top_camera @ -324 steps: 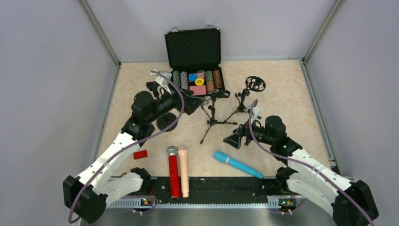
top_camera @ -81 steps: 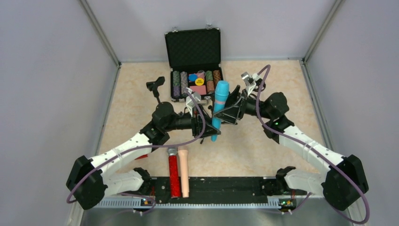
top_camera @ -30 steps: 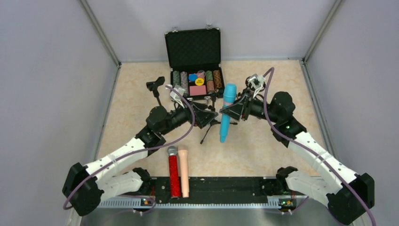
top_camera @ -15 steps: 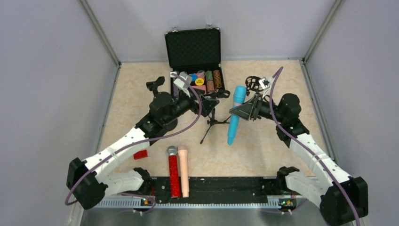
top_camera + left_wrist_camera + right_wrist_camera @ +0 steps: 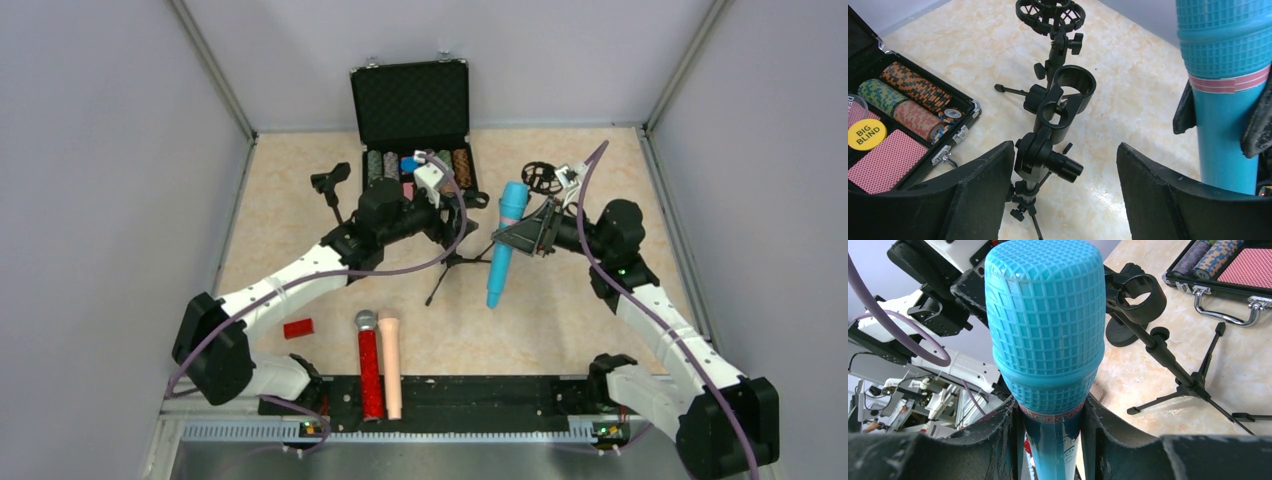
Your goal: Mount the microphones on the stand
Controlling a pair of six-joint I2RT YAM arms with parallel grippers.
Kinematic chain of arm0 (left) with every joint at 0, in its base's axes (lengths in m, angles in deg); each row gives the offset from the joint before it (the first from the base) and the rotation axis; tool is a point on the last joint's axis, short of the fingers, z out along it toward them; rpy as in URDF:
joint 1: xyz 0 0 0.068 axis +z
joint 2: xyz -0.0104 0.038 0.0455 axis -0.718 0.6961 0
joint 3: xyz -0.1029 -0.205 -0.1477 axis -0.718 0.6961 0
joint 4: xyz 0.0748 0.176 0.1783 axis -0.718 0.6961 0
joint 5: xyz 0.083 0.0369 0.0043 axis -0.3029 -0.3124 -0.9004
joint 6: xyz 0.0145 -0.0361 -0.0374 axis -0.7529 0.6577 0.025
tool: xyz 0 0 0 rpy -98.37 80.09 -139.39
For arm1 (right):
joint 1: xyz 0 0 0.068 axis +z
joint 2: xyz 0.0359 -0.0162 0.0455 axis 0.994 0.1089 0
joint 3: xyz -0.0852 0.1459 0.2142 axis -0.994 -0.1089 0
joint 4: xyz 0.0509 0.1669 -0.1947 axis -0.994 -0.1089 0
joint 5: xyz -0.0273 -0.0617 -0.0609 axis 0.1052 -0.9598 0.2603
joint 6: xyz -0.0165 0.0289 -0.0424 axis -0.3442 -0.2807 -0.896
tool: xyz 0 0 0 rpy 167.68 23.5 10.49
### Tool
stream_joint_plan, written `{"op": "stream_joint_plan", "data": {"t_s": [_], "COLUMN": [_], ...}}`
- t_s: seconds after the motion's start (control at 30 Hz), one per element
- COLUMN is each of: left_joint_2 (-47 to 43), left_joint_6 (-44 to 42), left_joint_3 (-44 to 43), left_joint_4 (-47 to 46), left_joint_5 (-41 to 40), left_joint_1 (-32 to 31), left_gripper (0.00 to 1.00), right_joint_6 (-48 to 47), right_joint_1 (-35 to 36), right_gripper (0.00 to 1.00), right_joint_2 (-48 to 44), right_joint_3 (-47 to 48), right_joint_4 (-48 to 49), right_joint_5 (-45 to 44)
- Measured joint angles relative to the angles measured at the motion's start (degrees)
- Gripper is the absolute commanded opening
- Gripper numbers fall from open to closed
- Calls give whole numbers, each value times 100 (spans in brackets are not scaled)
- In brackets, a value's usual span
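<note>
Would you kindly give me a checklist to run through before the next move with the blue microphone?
1. Right end effector shut on light blue plastic microphone: ok.
2. Clip ring on black tripod stand empty: ok.
3. Microphone aligned above clip ring: not ok, it hangs to one side.
4. Left end effector gripping stand: not ok, open, fingers either side.
5. Microphone head up: ok.

Open poker-chip case (image 5: pixel 415 100) at back, red block (image 5: pixel 297 328) front-left
</note>
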Motion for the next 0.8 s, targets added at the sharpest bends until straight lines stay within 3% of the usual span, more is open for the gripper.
{"op": "stream_joint_plan", "data": {"t_s": [0.13,0.33,0.63,0.8], "left_joint_2": [219,350,352,332], "left_joint_6": [-96,-149,-184,-131], "left_joint_3": [-101,-151,-153,-162], "left_joint_4": [7,4,7,68], "left_joint_5": [15,-166,-216,-225], "left_joint_1": [0,2,11,11], "left_gripper": [60,43,1,0], "right_joint_6": [11,20,15,15], "right_joint_1": [0,-2,-2,-2], "right_gripper": [0,0,0,0], "right_joint_2": [44,131,190,225], "right_joint_3": [0,0,39,105], "right_joint_4": [42,94,127,280], "right_joint_5": [35,37,87,122]}}
